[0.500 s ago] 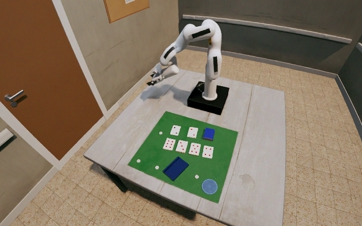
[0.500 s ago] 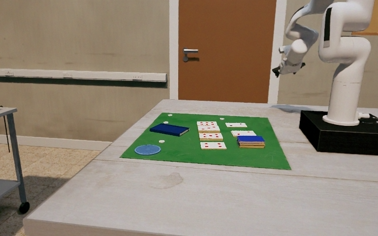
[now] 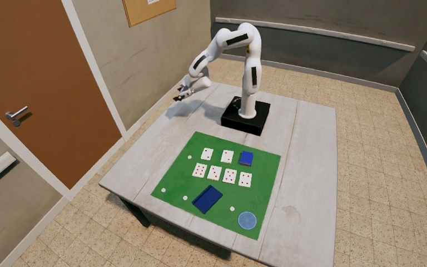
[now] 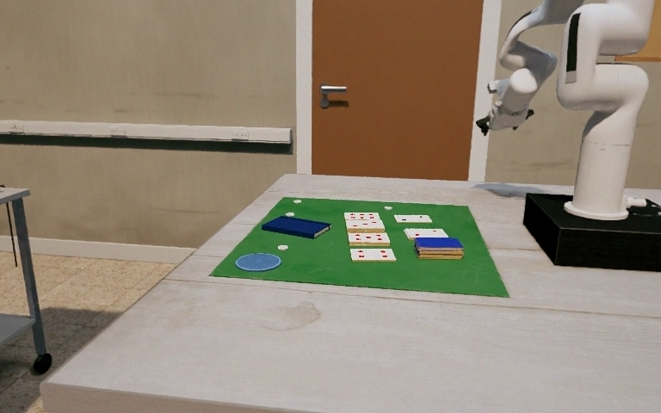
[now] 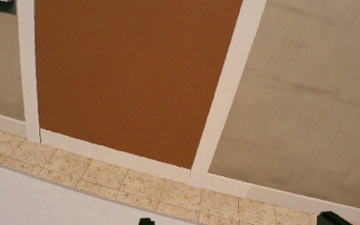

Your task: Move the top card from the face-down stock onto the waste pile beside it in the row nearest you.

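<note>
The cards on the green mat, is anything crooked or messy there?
Mostly tidy. The face-up cards lie in neat rows and the blue-backed stock is squarely stacked. Only the dark blue book lies slanted to the rows. The open pincer hangs off beside the table edge, holding nothing.
</note>
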You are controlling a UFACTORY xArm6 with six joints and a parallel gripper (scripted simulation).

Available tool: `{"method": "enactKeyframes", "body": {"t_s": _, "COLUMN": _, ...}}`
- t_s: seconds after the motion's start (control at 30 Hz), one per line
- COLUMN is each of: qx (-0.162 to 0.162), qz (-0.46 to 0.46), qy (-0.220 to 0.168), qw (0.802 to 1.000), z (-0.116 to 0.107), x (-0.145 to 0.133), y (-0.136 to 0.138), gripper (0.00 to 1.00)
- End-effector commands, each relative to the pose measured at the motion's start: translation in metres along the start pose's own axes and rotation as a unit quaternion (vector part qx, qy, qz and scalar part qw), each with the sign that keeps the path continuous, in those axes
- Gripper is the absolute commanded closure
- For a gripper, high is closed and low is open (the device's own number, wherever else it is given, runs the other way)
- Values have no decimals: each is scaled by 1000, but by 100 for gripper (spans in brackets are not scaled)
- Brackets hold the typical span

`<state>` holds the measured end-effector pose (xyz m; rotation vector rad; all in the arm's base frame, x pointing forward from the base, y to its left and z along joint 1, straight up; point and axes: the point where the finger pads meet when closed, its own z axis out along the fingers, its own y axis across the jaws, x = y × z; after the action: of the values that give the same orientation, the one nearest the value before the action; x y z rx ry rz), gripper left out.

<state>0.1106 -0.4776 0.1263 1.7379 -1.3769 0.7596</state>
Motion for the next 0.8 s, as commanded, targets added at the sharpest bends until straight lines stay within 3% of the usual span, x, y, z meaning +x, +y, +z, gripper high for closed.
{"method": "enactKeyframes", "body": {"t_s": 0.0, "qx": 0, "qz": 0, "qy": 2, "qw": 1000, "z": 0, "x": 2, "y": 0, "gripper": 0}}
{"method": "enactKeyframes", "body": {"t_s": 0.3, "qx": 4, "qz": -9, "qy": -4, "qw": 1000, "z": -4, "x": 0, "y": -14, "gripper": 0}}
{"method": "enactKeyframes", "body": {"t_s": 0.53, "qx": 25, "qz": -55, "qy": -32, "qw": 998, "z": -25, "x": -12, "y": -75, "gripper": 0}}
{"method": "enactKeyframes", "body": {"t_s": 0.6, "qx": 25, "qz": -55, "qy": -32, "qw": 998, "z": -25, "x": -12, "y": -75, "gripper": 0}}
{"method": "enactKeyframes", "body": {"t_s": 0.67, "qx": 37, "qz": -77, "qy": -46, "qw": 995, "z": -37, "x": -19, "y": -101, "gripper": 0}}
{"method": "enactKeyframes", "body": {"t_s": 0.73, "qx": 37, "qz": -77, "qy": -46, "qw": 995, "z": -37, "x": -19, "y": -101, "gripper": 0}}
{"method": "enactKeyframes", "body": {"t_s": 0.77, "qx": 43, "qz": -89, "qy": -54, "qw": 994, "z": -44, "x": -23, "y": -115, "gripper": 0}}
